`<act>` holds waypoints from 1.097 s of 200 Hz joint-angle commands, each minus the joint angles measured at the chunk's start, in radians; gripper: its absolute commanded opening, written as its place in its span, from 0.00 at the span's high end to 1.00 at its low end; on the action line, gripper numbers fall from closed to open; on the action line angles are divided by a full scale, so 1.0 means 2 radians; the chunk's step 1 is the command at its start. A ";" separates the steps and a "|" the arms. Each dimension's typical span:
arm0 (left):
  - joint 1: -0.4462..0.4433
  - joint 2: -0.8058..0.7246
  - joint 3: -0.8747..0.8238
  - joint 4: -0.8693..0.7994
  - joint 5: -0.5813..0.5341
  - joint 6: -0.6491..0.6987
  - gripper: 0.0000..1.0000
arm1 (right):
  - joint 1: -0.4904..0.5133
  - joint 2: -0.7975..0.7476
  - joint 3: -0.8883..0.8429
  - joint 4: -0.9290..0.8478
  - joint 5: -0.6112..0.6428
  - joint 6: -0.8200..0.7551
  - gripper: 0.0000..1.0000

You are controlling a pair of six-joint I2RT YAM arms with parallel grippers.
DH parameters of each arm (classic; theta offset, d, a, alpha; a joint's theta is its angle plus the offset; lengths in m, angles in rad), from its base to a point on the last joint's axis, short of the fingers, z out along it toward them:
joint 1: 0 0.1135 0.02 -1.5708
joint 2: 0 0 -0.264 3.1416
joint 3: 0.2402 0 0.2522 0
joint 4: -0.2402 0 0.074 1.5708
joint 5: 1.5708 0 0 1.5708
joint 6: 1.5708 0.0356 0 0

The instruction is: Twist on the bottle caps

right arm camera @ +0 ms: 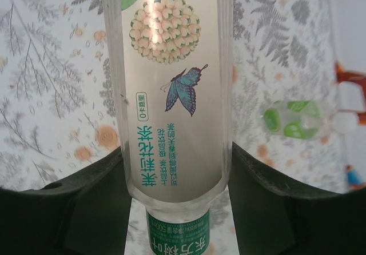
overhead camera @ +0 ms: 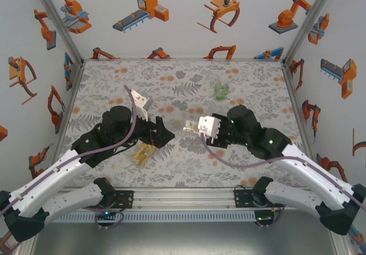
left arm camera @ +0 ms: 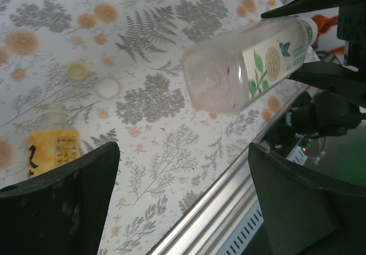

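Note:
My right gripper (right arm camera: 174, 169) is shut on the clear bottle (right arm camera: 171, 95), which has a white label and a green neck band, and holds it off the table (overhead camera: 189, 124). In the left wrist view this bottle (left arm camera: 246, 63) hangs with its base toward the camera. My left gripper (left arm camera: 183, 169) is open with nothing between its fingers (left arm camera: 57, 203), a short way left of the bottle (overhead camera: 164, 133). Two bottle caps lie on the mat, a pale yellow one (left arm camera: 77, 70) and a whitish one (left arm camera: 107, 87). The orange-yellow bottle (left arm camera: 54, 143) lies beside them (overhead camera: 143, 152).
The squat green bottle (overhead camera: 221, 90) sits on the mat behind the right gripper and appears to the right in the right wrist view (right arm camera: 291, 118). A metal rail (left arm camera: 229, 200) marks the table's near edge. Patterned walls close in the back and both sides.

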State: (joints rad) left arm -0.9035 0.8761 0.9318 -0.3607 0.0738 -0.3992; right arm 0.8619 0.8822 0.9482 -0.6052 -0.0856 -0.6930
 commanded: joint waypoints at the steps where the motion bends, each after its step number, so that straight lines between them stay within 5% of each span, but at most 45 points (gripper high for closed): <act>1: -0.033 0.017 0.034 -0.003 0.018 0.029 0.15 | 0.032 -0.043 -0.014 -0.053 0.028 -0.126 0.91; 27: -0.066 0.053 0.064 -0.016 0.020 0.032 0.14 | 0.081 -0.076 -0.022 -0.084 0.057 -0.180 1.00; 88: -0.135 0.149 0.119 -0.022 0.054 0.049 0.10 | 0.195 -0.091 -0.047 -0.066 0.202 -0.266 1.00; 161: -0.144 0.204 0.124 0.002 0.092 0.045 0.09 | 0.251 -0.101 -0.080 -0.001 0.212 -0.392 1.00; 219: -0.144 0.237 0.131 0.022 0.159 0.052 0.12 | 0.270 -0.087 -0.062 0.008 0.210 -0.408 1.00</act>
State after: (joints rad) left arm -1.1854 1.3331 1.1576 -0.3462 0.3126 -0.3237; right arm 1.3918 0.6941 0.7979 -0.6125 0.3119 -1.4750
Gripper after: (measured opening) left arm 0.892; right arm 0.553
